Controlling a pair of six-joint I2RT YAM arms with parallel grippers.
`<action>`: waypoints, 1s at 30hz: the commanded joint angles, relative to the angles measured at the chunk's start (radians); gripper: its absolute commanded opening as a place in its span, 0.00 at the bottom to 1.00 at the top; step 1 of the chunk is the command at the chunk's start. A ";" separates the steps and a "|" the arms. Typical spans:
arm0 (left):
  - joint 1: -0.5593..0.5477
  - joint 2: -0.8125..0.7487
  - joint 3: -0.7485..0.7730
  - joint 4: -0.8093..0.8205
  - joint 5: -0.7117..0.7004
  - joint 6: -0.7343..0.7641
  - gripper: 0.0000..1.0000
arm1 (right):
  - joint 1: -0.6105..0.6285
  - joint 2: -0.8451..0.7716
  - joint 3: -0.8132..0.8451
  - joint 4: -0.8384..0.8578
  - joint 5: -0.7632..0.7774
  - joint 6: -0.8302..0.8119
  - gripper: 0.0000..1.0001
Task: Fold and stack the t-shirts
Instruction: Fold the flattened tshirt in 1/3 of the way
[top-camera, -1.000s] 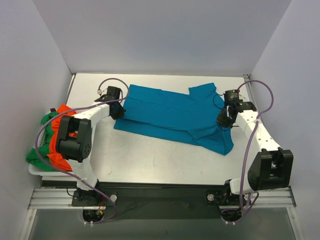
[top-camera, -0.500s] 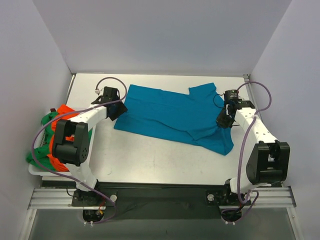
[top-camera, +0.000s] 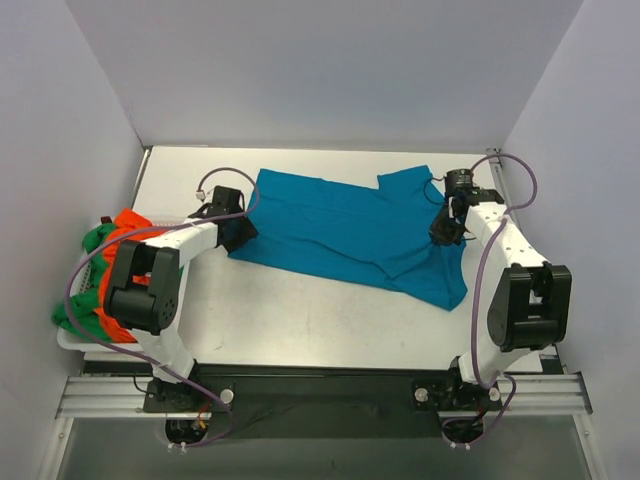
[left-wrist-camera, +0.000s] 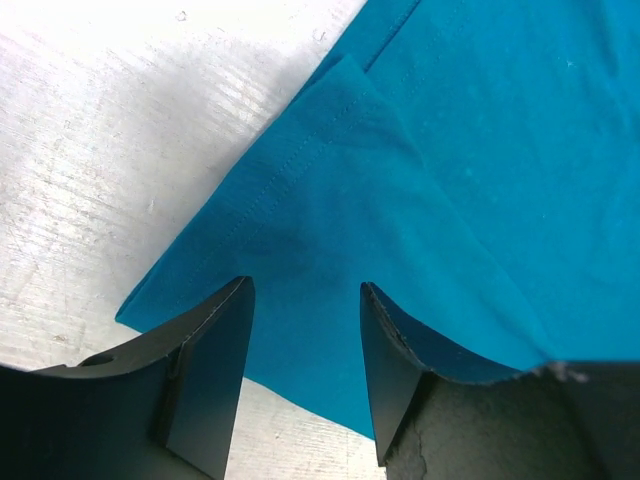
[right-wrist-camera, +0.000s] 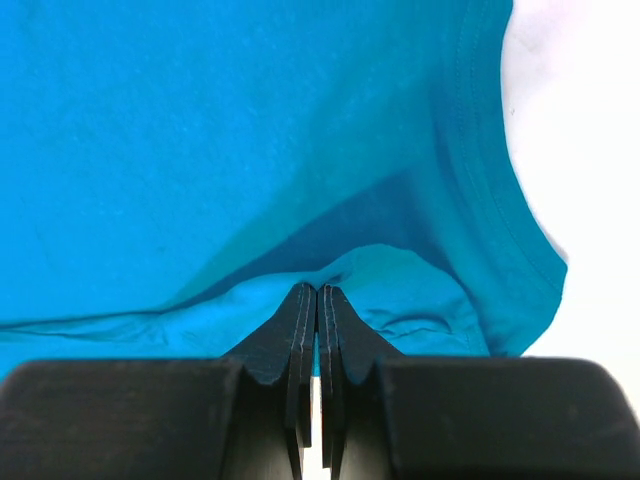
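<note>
The teal shirt (top-camera: 340, 230) lies spread on the desk (top-camera: 300, 310), its long axis running from 9 to 3 o'clock. The left arm (top-camera: 185, 235) has its jaws open over the 9 o'clock corner. The right arm (top-camera: 500, 240) has its jaws closed, pinching a fold at 3 o'clock.

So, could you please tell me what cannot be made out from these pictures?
Top view: the left arm covers much of the orange t-shirt and green t-shirt.
Top view: the white basket is mostly buried under them.
Left wrist: the open left gripper hides the near edge of the teal t-shirt.
Right wrist: the shut right gripper hides the cloth beneath it.
</note>
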 joint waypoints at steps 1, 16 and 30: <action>-0.005 0.011 -0.012 0.062 -0.015 -0.016 0.56 | -0.002 0.009 0.057 -0.027 0.005 -0.022 0.00; -0.011 -0.007 -0.081 0.115 -0.022 -0.032 0.56 | 0.035 0.129 0.169 -0.079 0.044 -0.061 0.00; -0.012 -0.047 -0.142 0.198 0.003 -0.036 0.56 | 0.032 0.024 0.060 -0.099 0.070 -0.015 0.59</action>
